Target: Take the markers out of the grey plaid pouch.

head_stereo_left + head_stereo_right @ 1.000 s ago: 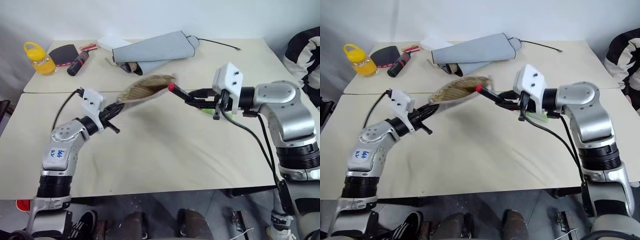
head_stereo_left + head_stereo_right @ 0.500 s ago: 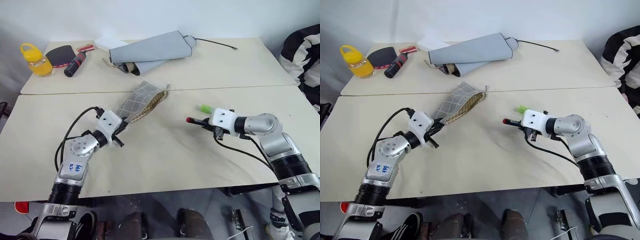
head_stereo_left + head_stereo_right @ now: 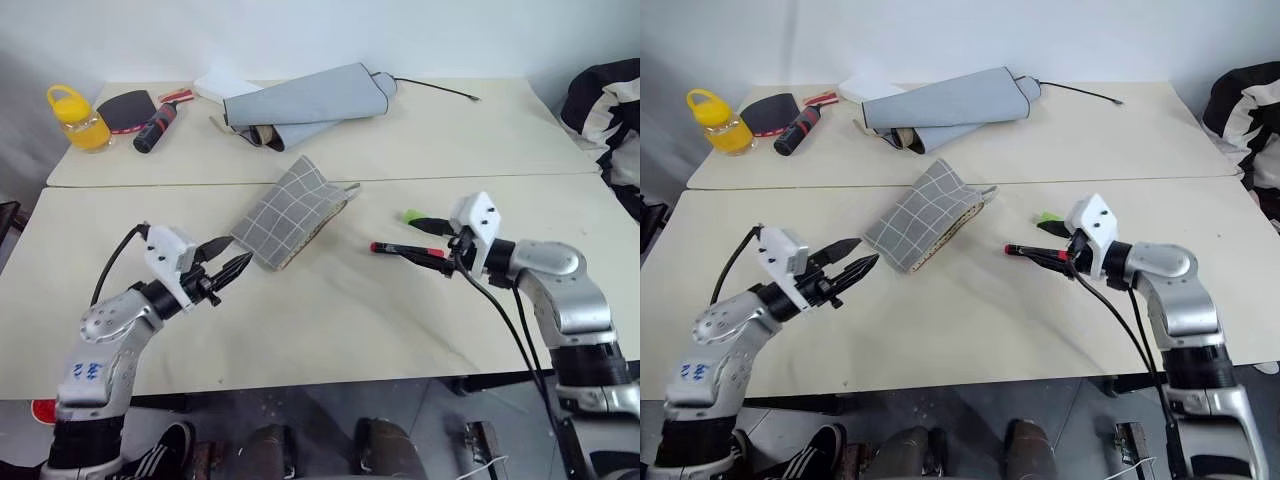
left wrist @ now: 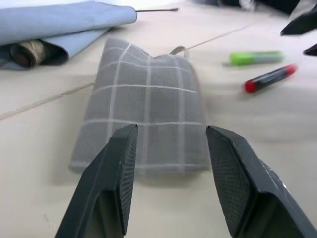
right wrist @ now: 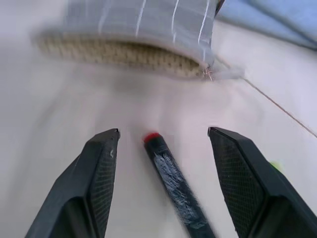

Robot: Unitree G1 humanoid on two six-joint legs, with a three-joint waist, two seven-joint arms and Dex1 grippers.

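I have both markers out on the table: the red-tipped marker (image 3: 408,250) lies flat right of centre in the left eye view, and the green-tipped marker (image 3: 425,220) sits just above and to the right of it. The grey plaid pouch (image 3: 289,211) lies flat on the table (image 3: 330,330) at centre, slanting from lower left to upper right, its brownish-lined mouth facing the lower right toward the markers.

By my read, the step in hand is the release and pull-away, and the job looks essentially done. To finish it well I'd draw each arm straight back along its own pointing line, low and slow, so no fingertip drags the pouch or sets the red marker rolling. In the right wrist view the red-tipped barrel lies in the gap between the fingers, so I'd keep them wide and lift slightly before retreating.

The left gripper (image 3: 232,264) sits in the lower left, roughly level, pointing right and up toward the pouch's near corner; its jaws are spread and pinch nothing, the tips just short of the fabric. The right gripper (image 3: 438,262) reaches in from the right, also about level, pointing left; its jaws are likewise spread, straddling the marker's rear end without clamping it.
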